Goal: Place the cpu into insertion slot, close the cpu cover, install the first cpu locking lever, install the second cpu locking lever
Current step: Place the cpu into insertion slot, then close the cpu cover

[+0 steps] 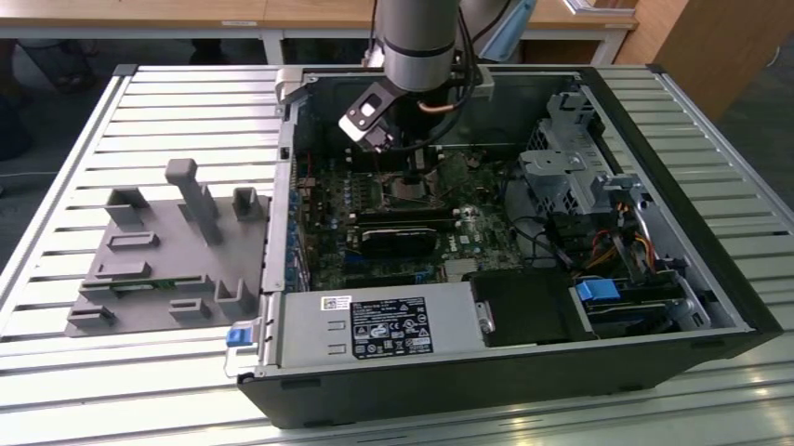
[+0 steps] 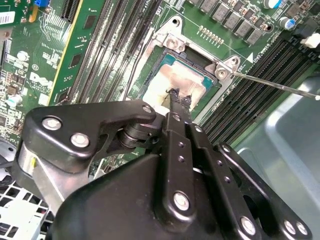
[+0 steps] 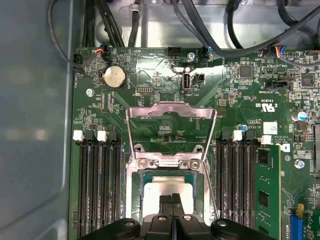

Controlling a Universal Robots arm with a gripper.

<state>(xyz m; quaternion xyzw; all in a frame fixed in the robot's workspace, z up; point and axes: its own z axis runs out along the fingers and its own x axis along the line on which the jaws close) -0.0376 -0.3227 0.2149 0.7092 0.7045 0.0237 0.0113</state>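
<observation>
Inside the open computer case (image 1: pixel 522 376) my gripper (image 1: pixel 417 169) hangs over the insertion slot (image 1: pixel 407 191). In both wrist views the cpu (image 2: pixel 172 80) (image 3: pixel 152 197) lies flat in the insertion slot (image 2: pixel 168 59), its pale top showing. The black fingers (image 3: pixel 165 202) are pressed together, and my gripper (image 2: pixel 180 97) has its tips at the cpu's top, nothing gripped between them. The cpu cover (image 3: pixel 170 111), a silvery frame, stands swung open away from the slot. A thin locking lever (image 2: pixel 280 86) sticks out free beside the slot; another lever rod (image 3: pixel 210 186) runs along the slot's side.
Long black memory slots (image 3: pixel 95 185) flank the socket on both sides, and black cables (image 3: pixel 200 30) cross the case wall behind it. A power supply with a label (image 1: pixel 372 327) and a drive cage (image 1: pixel 564 172) crowd the case. A grey fixture (image 1: pixel 162 251) sits on the slatted table.
</observation>
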